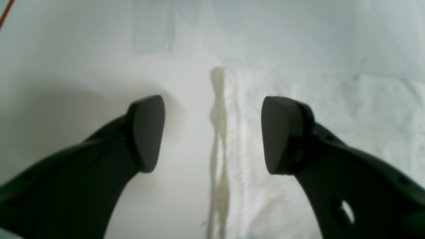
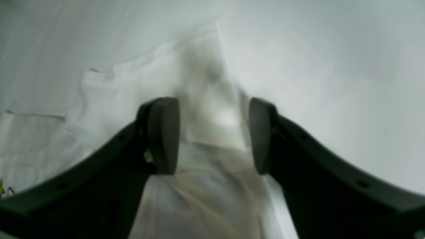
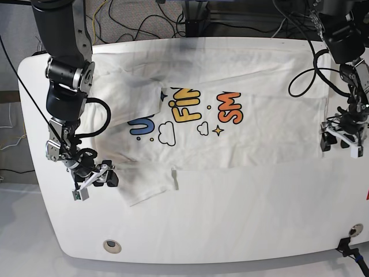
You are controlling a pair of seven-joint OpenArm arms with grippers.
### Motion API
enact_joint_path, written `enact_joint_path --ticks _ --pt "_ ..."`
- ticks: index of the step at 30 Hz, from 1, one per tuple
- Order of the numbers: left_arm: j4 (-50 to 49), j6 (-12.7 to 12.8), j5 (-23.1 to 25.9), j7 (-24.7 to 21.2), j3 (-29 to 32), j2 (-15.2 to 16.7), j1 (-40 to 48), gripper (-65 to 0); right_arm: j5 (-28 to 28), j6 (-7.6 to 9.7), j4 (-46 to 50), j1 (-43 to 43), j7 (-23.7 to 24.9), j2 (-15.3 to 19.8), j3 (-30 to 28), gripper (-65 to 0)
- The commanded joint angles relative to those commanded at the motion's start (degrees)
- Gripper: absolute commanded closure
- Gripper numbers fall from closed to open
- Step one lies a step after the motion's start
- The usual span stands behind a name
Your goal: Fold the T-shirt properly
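The white T-shirt [image 3: 253, 75] lies spread across the table, print side up, with plain white layers folded over parts of the coloured print [image 3: 184, 112]. My left gripper [image 3: 340, 143] hovers open at the shirt's right edge. In the left wrist view that edge of the T-shirt [image 1: 332, 109] runs between the left gripper's [image 1: 212, 136] fingers. My right gripper [image 3: 95, 178] stands open at the lower-left sleeve [image 3: 144, 184]. In the right wrist view, T-shirt fabric [image 2: 212, 166] lies between the right gripper's [image 2: 212, 136] parted fingers.
The white table [image 3: 230, 225] has a rounded front edge and a round hole [image 3: 112, 247] near the front left. Cables [image 3: 138, 23] hang behind the back edge. A black clamp [image 3: 349, 245] sits at the front right corner.
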Motion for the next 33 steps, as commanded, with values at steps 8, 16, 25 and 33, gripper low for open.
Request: enact_joint_path --ticks 8,16,25,33 --pt "-4.66 0.0 0.0 -2.46 0.09 -1.23 -2.64 -43.2 -0.18 0.0 -2.9 -0.97 3.25 1.32 -0.18 -32.6" --pt "-8.88 -2.02 0.0 -5.27 2.81 -1.41 -4.92 -43.2 -0.18 0.0 -2.99 -2.9 3.08 2.55 -0.26 -32.6" --pt "-8.88 -2.37 0.0 -5.36 2.9 -1.41 -4.84 -43.2 -0.09 0.09 -2.64 -7.03 2.2 0.88 -0.35 -32.6" --pt "-8.79 -3.16 0.0 -5.36 2.9 -1.32 -3.08 -43.2 -0.09 0.35 0.35 -6.33 -2.02 -0.97 -0.35 -32.6"
